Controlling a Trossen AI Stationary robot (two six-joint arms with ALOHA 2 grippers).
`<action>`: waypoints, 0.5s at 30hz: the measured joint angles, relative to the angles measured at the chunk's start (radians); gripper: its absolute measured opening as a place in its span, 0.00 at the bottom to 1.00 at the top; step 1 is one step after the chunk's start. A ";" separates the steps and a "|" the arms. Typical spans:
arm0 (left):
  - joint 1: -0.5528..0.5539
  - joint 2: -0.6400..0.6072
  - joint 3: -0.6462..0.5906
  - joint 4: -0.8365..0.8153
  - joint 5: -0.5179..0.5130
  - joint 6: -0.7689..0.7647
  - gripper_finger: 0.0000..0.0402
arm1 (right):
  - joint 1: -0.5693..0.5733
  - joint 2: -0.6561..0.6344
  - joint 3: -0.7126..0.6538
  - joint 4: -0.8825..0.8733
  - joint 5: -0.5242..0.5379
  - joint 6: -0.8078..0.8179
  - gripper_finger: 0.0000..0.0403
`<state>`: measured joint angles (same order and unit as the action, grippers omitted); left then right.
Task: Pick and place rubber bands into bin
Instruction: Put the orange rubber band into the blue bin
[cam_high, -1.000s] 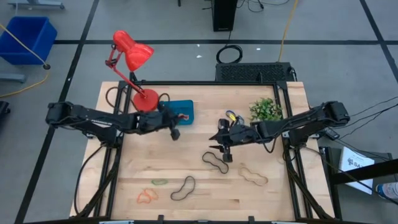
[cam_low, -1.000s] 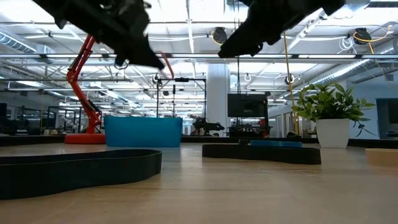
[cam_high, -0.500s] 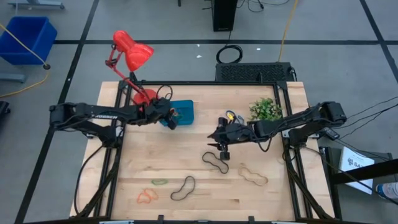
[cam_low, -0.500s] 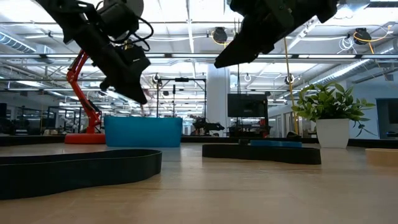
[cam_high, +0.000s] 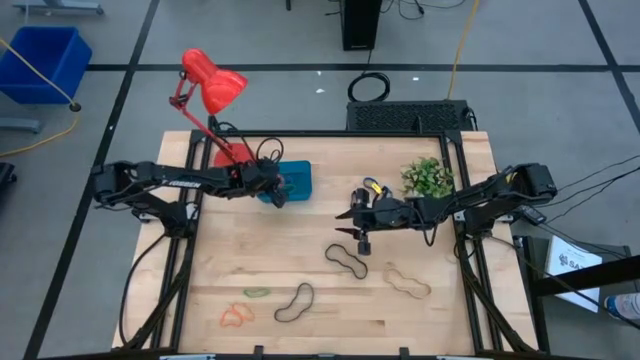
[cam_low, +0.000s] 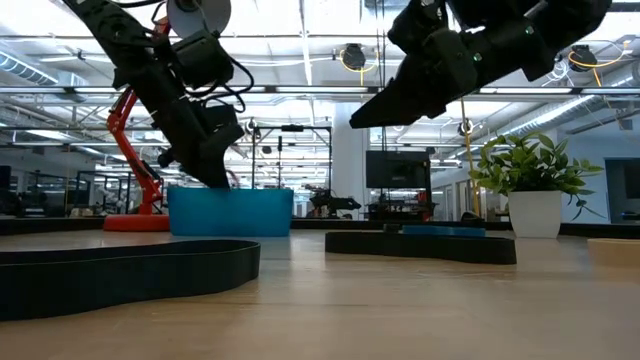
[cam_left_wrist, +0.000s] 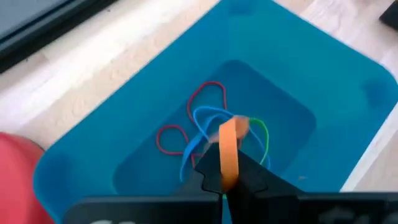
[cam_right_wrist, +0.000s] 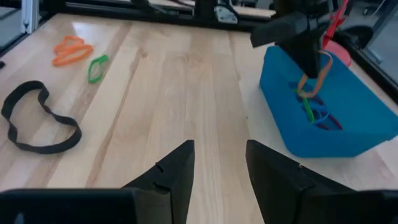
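I see my left gripper (cam_left_wrist: 224, 186) clamped on an orange rubber band (cam_left_wrist: 229, 149) over the teal bin (cam_high: 296, 178), upper centre-left; my right gripper (cam_right_wrist: 219, 163) hangs parted mid-frame.

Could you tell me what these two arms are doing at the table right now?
They are clearing rubber bands off the table into the teal bin. The left gripper is shut on an orange rubber band and holds it over the bin, which already has red, blue and green bands inside. The right gripper is open, above the table near a black band. Several more bands lie loose on the wood.
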<state>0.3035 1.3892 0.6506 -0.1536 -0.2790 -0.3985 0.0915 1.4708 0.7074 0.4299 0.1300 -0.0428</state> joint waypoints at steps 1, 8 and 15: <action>0.000 0.000 0.000 -0.002 0.000 0.000 0.03 | -0.001 0.000 -0.004 0.016 0.001 0.000 0.35; 0.000 0.000 0.000 -0.003 0.000 0.000 0.08 | -0.004 0.000 -0.006 0.031 0.000 -0.003 0.35; -0.001 0.000 0.000 -0.003 0.000 0.000 0.09 | -0.005 0.000 -0.006 0.053 0.000 -0.003 0.35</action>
<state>0.3027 1.3895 0.6506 -0.1562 -0.2787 -0.3981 0.0864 1.4708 0.7010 0.4830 0.1303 -0.0460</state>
